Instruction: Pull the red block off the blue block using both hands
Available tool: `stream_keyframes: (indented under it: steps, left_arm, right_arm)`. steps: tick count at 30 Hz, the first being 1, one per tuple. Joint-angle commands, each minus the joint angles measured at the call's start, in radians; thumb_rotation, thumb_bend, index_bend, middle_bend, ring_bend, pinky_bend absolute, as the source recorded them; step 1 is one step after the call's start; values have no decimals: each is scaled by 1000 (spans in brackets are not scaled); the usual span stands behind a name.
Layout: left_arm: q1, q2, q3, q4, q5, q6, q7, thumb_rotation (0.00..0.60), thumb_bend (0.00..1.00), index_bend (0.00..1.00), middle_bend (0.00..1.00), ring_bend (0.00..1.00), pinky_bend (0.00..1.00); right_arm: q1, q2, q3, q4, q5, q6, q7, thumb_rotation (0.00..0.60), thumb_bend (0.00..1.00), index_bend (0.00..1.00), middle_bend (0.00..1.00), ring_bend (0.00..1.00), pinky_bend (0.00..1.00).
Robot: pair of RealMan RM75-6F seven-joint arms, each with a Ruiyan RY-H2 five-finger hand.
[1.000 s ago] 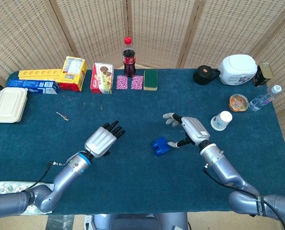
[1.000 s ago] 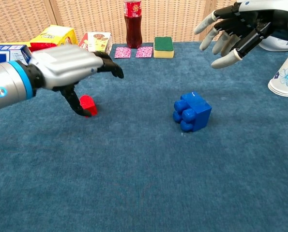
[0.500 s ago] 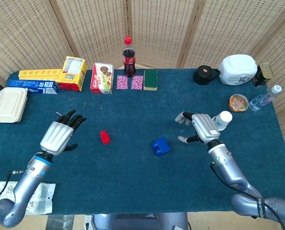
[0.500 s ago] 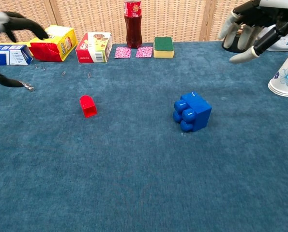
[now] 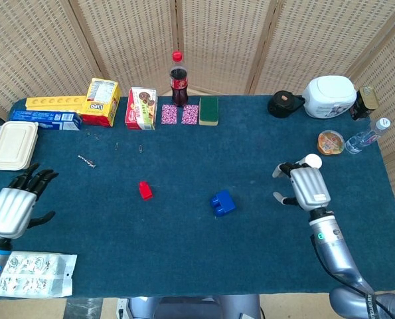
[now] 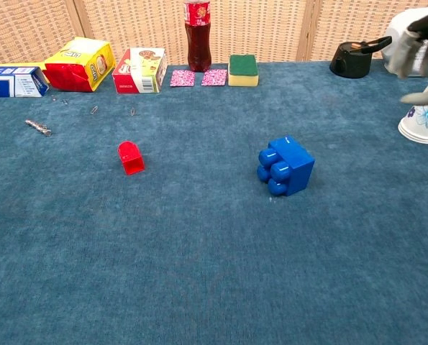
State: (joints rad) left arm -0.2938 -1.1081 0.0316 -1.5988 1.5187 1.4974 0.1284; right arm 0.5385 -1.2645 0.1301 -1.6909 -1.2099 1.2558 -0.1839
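The small red block (image 5: 145,191) (image 6: 131,157) lies alone on the blue cloth, left of centre. To its right, well apart from it, the blue block (image 5: 222,203) (image 6: 285,166) rests on its side with its studs facing me. My left hand (image 5: 14,203) hovers at the table's left edge, fingers spread, holding nothing; the chest view does not show it. Far right of the blue block is my right hand (image 5: 305,187), fingers apart and empty. Only a blurred edge of the right hand (image 6: 419,54) shows in the chest view.
A paper cup (image 6: 423,118) stands by my right hand. Along the back: cola bottle (image 5: 178,78), snack boxes (image 5: 103,101), sponge (image 5: 208,110), black pot (image 5: 284,104), white cooker (image 5: 328,96). A white lunch box (image 5: 14,145) sits far left, a plastic packet (image 5: 31,274) at the front left.
Both hands have drawn away outward: the left from beside the red block to the left table edge, the right from near the blue block toward the right. The blocks have not moved.
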Motion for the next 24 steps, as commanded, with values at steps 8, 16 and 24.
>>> stream_keyframes:
  steps: [8,16,24]
  left_arm:
    - [100,7,31,93,-7,58,-71,600,85,203,230,102,294]
    - [141,-13,28,131,-22,62,-129,600,83,204,230,102,294]
    - [144,-25,11,133,-1,61,-128,600,84,203,231,102,269]
  right_arm:
    - [-132,73,-66,-74,-43,126,-39,600,252,463,486,505,409]
    - [-217,112,-80,-87,-69,222,-55,600,252,465,487,505,397]
    - [-283,127,-74,-82,-65,283,-54,600,252,465,487,505,391]
